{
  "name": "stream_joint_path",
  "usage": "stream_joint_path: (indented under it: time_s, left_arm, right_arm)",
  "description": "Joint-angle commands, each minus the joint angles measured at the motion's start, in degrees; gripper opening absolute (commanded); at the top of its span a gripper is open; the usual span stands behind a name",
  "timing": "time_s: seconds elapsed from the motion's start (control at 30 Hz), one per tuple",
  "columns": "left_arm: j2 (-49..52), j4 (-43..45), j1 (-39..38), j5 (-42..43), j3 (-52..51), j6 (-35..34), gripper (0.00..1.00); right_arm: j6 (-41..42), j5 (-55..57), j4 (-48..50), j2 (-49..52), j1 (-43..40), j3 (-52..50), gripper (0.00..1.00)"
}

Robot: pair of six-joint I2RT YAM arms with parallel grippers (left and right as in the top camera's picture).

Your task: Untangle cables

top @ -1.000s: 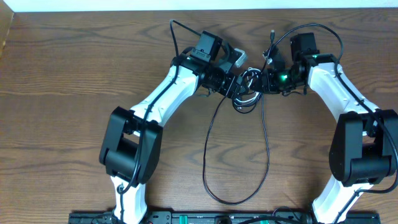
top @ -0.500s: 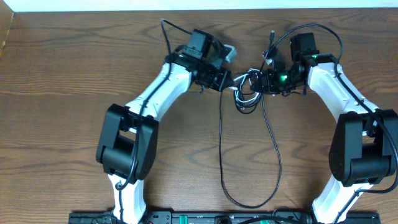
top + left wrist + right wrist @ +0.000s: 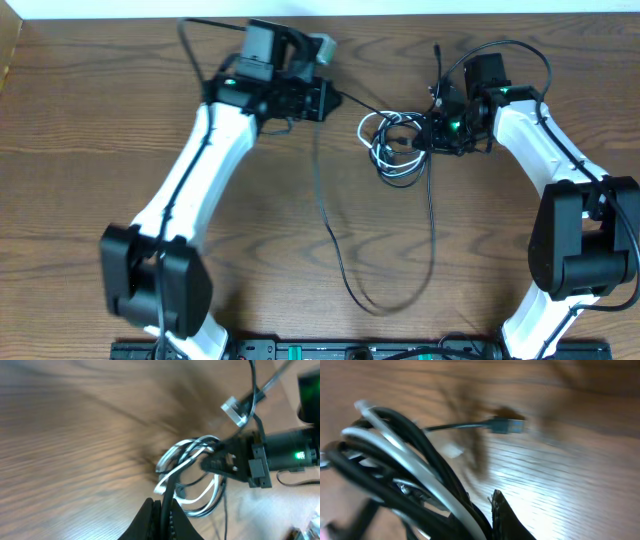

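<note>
The step in hand is pulling the two cables apart. The left gripper (image 3: 330,99), in the upper middle of the overhead view, is pinched tight on the black cable (image 3: 432,228). The right gripper (image 3: 432,132), at the upper right, is clamped on the tangle (image 3: 392,147), where the white cable (image 3: 187,447) sits in loops. A short bit of black cable runs tight between the two grippers. The rest hangs down in a long loop toward the bottom of the table (image 3: 120,120). Next, the left gripper likely needs to pull farther left, slowly, so the black cable slides out of the white loops.
</note>
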Motion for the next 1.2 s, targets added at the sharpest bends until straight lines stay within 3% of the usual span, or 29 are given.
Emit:
stream_joint_path:
  time_s: [0.0,0.13,0.63,0.73,1.0,1.1,1.17]
  left_arm:
    - [-6.5,-1.2,3.8,-7.9,0.1,-2.3,0.07]
    - [-11.2,-2.6,6.3,-9.4,0.1,-2.1,0.07]
    - [-21.9,-4.9,19.2,-16.0,0.1,-2.8,0.07]
    - [-22.6,-7.2,22.6,-18.5,0.1,-2.8,0.07]
    - [-22.6,-9.9,29.1,-17.1,0.1,-2.8,0.07]
    - [-22.6,-9.5,28.9,-13.7,0.1,-2.7,0.07]
    - [-22.6,-9.0,28.2,-9.7,0.1,-1.9,0.07]
  right_arm:
    - [5.3,14.4,-0.9,-0.6,-0.6,0.5,0.04]
    - [5.3,14.5,-0.7,-0.3,-0.6,0.5,0.01]
    - [6.4,18.2,-1.6,6.0,-1.3,0.5,0.03]
    - [6.3,18.3,-1.3,7.3,-2.6,0.5,0.18]
    - [4.6,16.8,-0.8,7.6,-6.5,0.5,0.77]
    - [1.3,12.8,-0.4,7.6,-7.5,0.5,0.9]
    - [-2.1,8.2,0.0,7.6,-7.8,0.6,0.91]
